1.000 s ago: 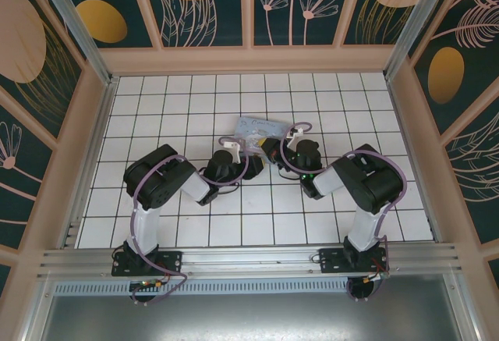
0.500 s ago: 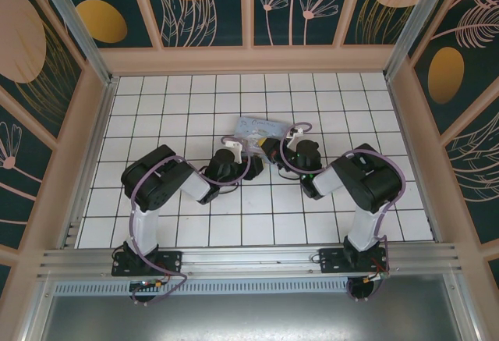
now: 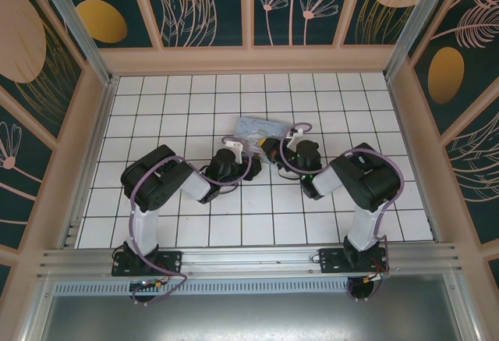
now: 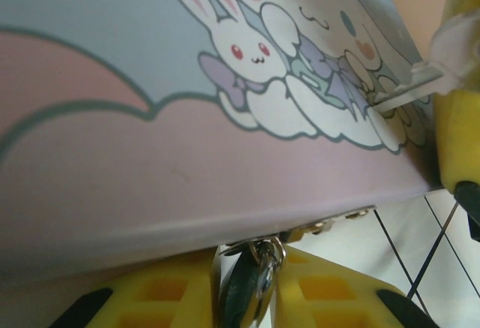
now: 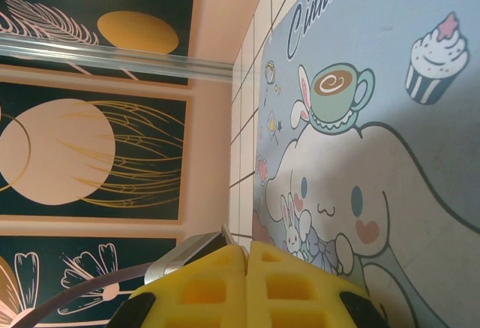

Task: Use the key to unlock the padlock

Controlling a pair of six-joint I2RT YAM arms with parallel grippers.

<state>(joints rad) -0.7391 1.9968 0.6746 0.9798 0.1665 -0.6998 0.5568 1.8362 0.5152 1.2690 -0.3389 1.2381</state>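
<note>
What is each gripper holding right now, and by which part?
The left gripper pinches the padlock by its teal body, shackle sticking out. The right gripper is shut on one end of the key; the rest juts out.

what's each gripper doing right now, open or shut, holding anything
Left gripper: closed, fingers pinching the padlock.
Right gripper: closed, holding the key.

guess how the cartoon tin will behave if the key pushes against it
The tin looks flat and low, so it would probably slide on the smooth tiled floor rather than tip. Its smooth printed face may let the thin key skate off.
</note>
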